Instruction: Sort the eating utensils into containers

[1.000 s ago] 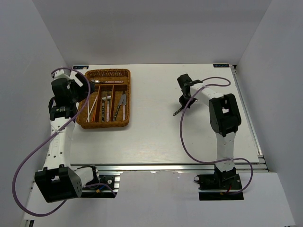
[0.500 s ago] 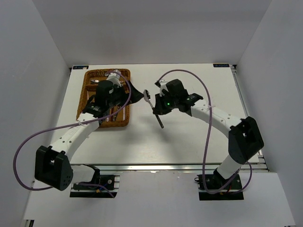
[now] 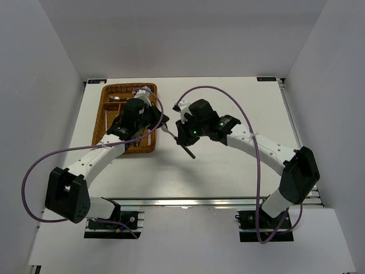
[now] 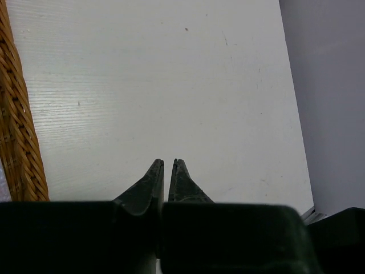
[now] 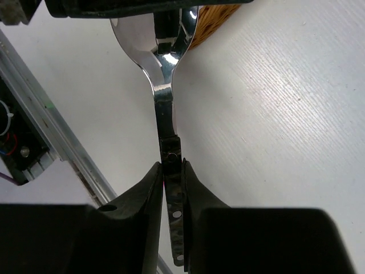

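Pinching spoon (image 5: pixel 162 85) by dark handle in right gripper (image 5: pixel 171 165), bowl reaching toward wicker tray (image 4: pixel 17 131), likely offering handover. Holding left gripper (image 4: pixel 168 162) fully closed near bowl; grasp not discernible.

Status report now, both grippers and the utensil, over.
left gripper shut, nothing seen in it; right gripper shut on spoon handle. Spoon outside tray. In the way: left gripper, close over spoon bowl.

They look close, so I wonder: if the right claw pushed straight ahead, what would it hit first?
Probably the left gripper, just past the spoon it carries; the basket lies beyond. Depth is unclear.
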`<move>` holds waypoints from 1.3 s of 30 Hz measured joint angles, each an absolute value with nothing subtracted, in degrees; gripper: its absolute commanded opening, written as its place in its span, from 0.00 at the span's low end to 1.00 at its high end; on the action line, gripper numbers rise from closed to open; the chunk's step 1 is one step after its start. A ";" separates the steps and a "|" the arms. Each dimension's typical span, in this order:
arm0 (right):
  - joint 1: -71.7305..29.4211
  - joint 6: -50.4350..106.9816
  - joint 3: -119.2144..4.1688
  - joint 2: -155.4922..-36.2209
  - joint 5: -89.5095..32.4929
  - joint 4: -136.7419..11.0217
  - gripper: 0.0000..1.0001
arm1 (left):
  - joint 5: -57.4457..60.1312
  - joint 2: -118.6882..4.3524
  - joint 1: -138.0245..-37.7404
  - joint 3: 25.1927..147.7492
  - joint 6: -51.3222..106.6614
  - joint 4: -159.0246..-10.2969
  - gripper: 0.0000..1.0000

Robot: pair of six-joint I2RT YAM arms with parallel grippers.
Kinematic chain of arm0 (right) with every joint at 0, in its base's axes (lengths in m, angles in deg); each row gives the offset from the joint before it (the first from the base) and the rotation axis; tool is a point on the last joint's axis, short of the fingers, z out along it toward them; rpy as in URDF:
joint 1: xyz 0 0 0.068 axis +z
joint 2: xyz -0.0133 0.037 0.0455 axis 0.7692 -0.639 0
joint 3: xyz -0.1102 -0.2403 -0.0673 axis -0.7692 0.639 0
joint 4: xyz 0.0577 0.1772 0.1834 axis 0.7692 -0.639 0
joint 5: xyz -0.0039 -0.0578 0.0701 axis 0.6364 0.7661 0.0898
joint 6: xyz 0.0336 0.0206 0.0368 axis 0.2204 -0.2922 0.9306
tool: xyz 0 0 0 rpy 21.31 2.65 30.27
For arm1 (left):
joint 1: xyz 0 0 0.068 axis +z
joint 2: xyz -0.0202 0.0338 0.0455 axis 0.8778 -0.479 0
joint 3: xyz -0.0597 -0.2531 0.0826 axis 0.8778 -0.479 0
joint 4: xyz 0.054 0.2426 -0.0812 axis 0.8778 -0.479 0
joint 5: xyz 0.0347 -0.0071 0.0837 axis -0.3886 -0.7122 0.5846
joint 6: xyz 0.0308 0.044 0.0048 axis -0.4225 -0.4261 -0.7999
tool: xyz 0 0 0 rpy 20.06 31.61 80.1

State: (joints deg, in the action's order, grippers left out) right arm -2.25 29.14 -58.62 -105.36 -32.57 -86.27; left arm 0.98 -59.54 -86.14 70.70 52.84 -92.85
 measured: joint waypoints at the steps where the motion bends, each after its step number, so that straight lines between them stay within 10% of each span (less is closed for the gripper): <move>1: -2.25 29.14 -58.66 -105.36 -32.07 -86.36 0.00 | 1.20 -59.52 -86.18 70.70 52.78 -92.63 0.00; 3: -2.01 29.14 -58.95 -105.36 -30.60 -86.52 0.09 | 1.62 -59.34 -86.20 70.68 52.75 -92.39 0.00; 5: -1.92 29.64 -59.08 -105.34 -29.49 -86.43 0.73 | 2.29 -59.10 -86.25 70.57 52.89 -91.91 0.00; 6: -1.88 30.45 -59.10 -105.25 -28.13 -86.41 0.89 | 3.17 -58.95 -86.29 70.53 53.06 -91.80 0.00; 16: -12.79 33.53 -52.04 -92.82 -17.77 -86.86 0.89 | 14.95 -63.91 -71.73 82.83 51.79 -95.54 0.00; 33: -15.02 32.99 -44.98 -79.94 -18.28 -90.93 0.89 | 13.29 -113.61 -52.87 131.27 51.99 -102.67 0.06; 35: -15.02 32.97 -44.98 -79.64 -18.26 -90.91 0.89 | 11.98 -114.49 -52.85 130.79 52.78 -102.27 0.09; 39: -15.02 32.90 -44.98 -79.90 -18.26 -90.93 0.89 | 8.81 -114.16 -52.83 126.74 55.29 -98.82 0.48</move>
State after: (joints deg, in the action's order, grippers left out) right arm -15.02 32.90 -44.98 -79.90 -18.26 -90.93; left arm 8.81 -114.16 -52.83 126.74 55.29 -98.82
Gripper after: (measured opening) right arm 0.894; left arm 0.345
